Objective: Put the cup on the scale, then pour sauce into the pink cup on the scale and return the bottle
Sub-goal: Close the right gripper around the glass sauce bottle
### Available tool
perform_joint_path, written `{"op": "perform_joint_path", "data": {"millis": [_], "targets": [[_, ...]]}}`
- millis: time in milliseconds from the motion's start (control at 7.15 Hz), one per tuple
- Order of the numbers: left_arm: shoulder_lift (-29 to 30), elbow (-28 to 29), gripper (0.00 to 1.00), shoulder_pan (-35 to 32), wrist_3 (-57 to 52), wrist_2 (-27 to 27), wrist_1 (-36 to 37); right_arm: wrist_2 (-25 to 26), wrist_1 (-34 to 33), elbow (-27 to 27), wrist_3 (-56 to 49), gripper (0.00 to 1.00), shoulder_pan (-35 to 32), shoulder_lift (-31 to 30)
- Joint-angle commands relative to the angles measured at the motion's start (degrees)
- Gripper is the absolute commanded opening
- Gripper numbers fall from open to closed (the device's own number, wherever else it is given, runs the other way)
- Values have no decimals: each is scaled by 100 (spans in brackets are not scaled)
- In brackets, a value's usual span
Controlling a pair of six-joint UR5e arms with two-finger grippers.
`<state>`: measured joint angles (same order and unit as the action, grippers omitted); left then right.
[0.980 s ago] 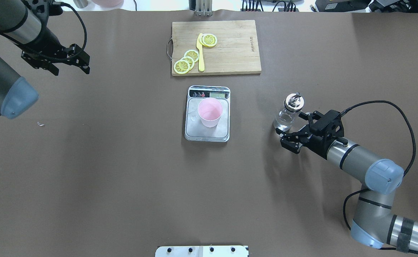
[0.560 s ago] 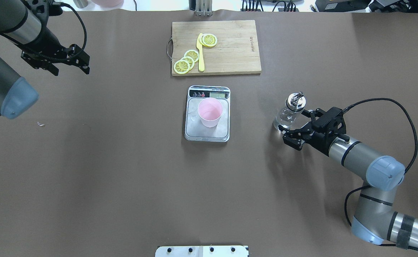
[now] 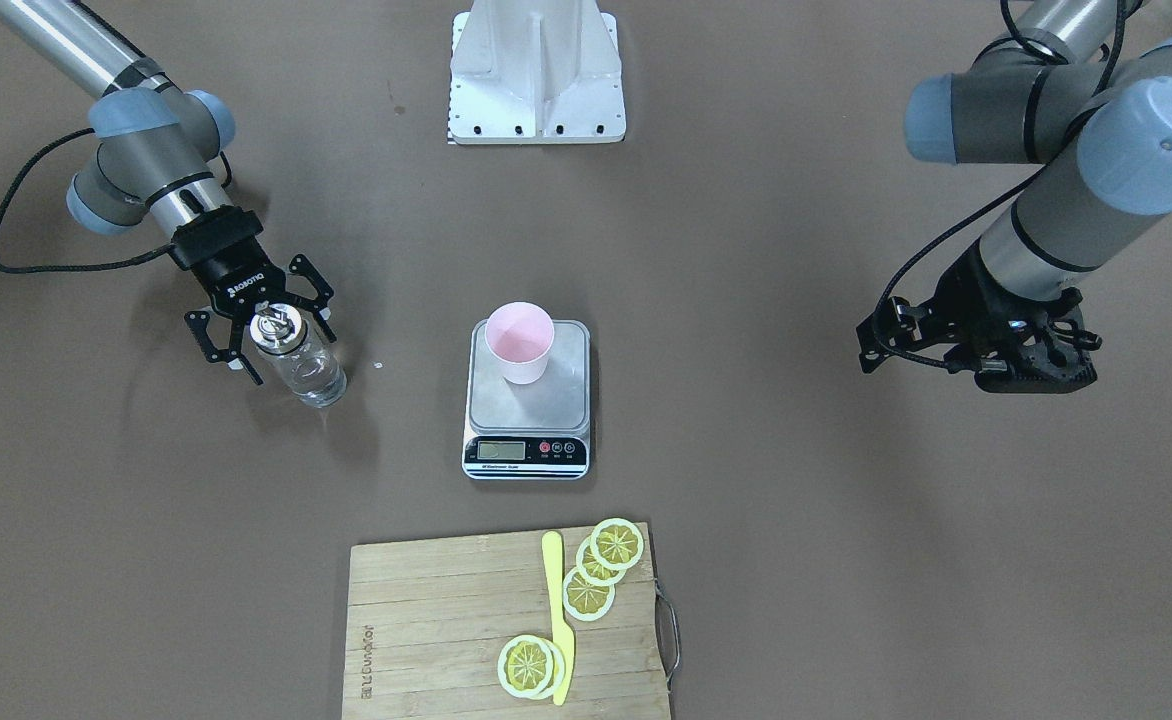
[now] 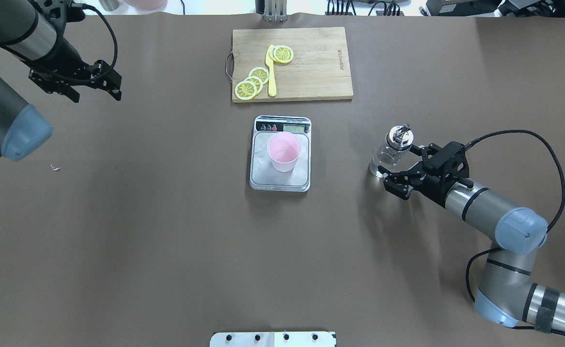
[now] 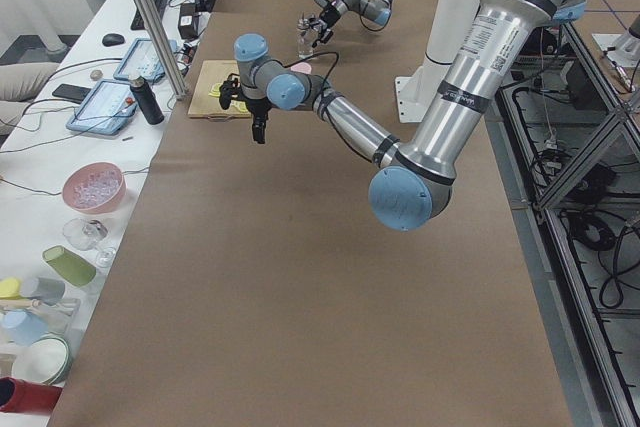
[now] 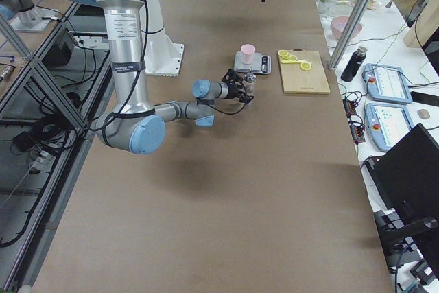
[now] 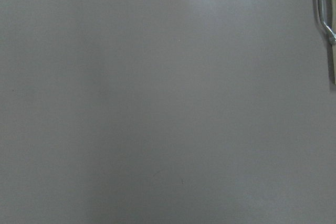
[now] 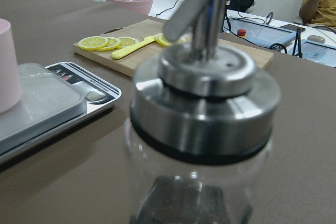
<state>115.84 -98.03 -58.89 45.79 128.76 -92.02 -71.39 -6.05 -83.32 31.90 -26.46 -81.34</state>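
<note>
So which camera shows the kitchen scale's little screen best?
Front-facing view: the screen of the silver kitchen scale faces it. Overhead shows it upside down, the right wrist view obliquely, the right side view tiny; others miss it.

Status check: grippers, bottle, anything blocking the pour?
Right gripper open, jaws straddling bottle, not shut on it. Left gripper open, far off to the side. Cup upright on scale. Nothing between bottle and scale.

Robotics lab, aluminium framing (image 5: 150, 17), teach pendants (image 6: 385, 84), cabling
</note>
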Motion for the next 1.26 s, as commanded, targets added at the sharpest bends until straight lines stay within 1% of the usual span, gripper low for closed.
{"op": "perform_joint_path", "data": {"millis": [0,140,420,700,840,980,1119], "targets": [[0,3,99,0,0,0,0,-6,25,220,9,98,-8,180],[0,3,99,0,0,0,0,-6,17,220,9,97,-17,180],[0,3,99,0,-9,0,0,-32,17,211,9,86,-26,180],[0,3,99,0,0,0,0,-76,17,133,0,79,-87,180],[0,3,99,0,-9,0,0,-294,17,2,-9,64,-209,171],[0,3,99,0,0,0,0,-462,17,-17,-17,53,-315,154],[0,3,99,0,-9,0,0,-463,17,-8,-9,45,-324,153]]}}
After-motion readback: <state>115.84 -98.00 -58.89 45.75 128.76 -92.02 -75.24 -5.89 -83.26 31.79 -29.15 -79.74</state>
